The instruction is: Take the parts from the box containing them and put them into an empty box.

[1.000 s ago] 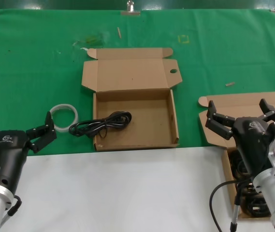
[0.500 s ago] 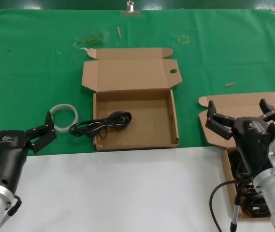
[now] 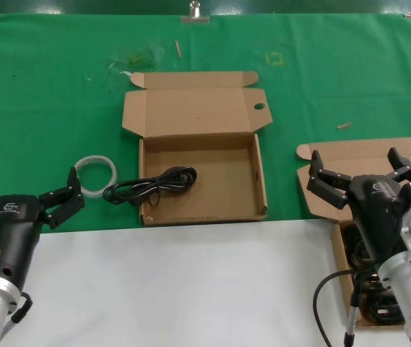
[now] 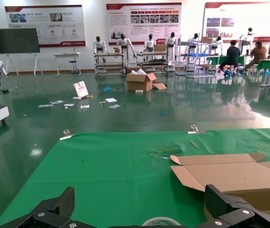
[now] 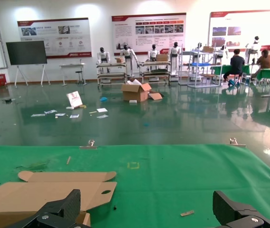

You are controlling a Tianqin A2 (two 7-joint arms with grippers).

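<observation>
One power cord drapes over the centre box's nine-o'clock wall; more fill the box beneath the right gripper (fingers spread). Left gripper is likewise spread. Cords look light, floppy; grasp mid-coil.

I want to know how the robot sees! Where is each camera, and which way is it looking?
Head view: up on the head, looking down at the green table; shows both arms, left pincer and right pincer.
Left wrist view: low on the left arm, looking across the table into a big hall; shows its finger tips.
Right wrist view: on the right arm, facing the same hall; shows its finger tips.
Shared: all three show the holed-tab box.
</observation>
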